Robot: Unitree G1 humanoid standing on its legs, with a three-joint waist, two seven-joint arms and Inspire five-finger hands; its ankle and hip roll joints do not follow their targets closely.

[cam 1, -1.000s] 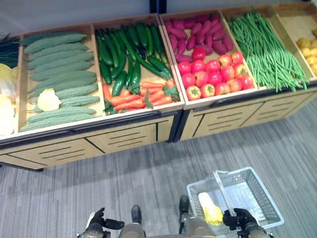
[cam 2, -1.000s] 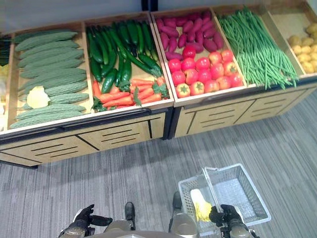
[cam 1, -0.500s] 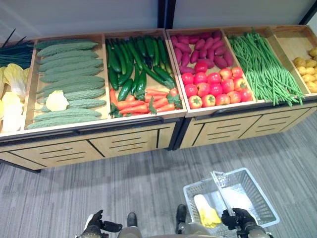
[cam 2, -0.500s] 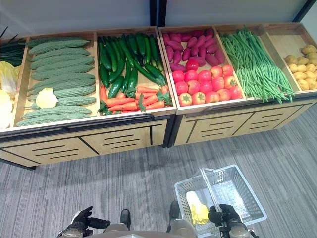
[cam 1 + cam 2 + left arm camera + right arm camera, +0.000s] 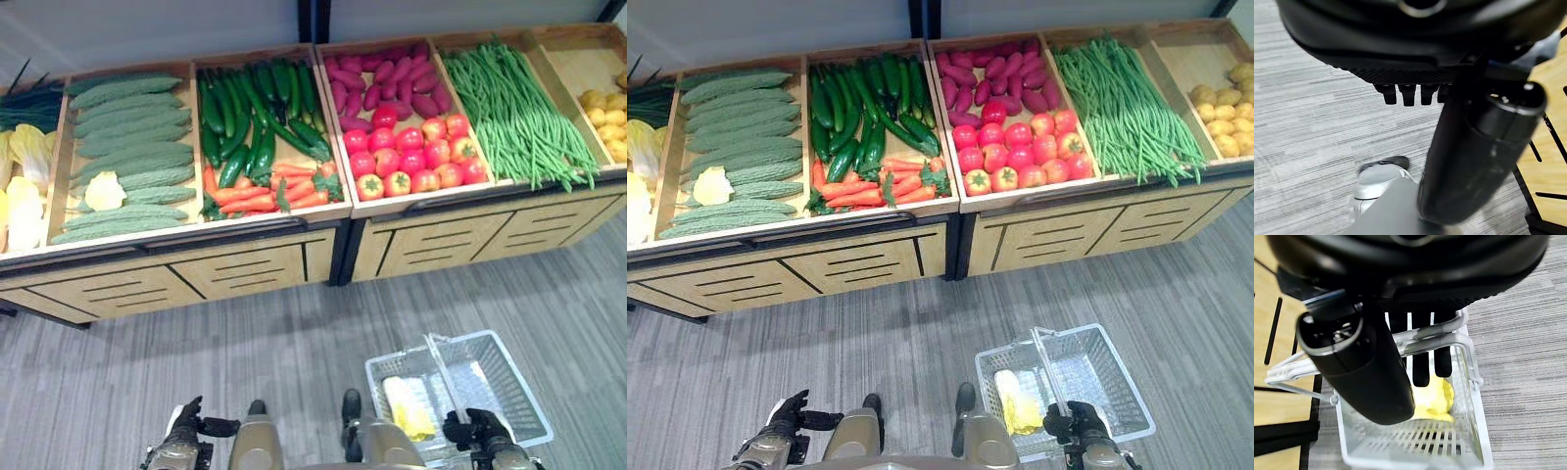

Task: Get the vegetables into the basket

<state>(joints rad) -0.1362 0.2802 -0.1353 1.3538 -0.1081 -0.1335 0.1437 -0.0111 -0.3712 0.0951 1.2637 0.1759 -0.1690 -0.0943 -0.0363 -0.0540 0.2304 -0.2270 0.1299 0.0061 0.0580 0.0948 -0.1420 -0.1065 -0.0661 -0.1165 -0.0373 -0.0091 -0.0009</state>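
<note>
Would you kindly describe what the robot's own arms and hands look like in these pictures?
Both arms are silver-grey with rounded casings. The left hand and the right hand are dark, almost black, with slim segmented fingers and a thick cylindrical thumb. A white cover is visible at the thumb side of the left hand.

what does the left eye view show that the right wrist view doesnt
Only the left eye view shows the produce bins: cucumbers, carrots, tomatoes, green beans, and the left hand. Only the right wrist view shows, close up, the right hand curled round the basket handle. Both show the basket with the yellow vegetable inside.
</note>
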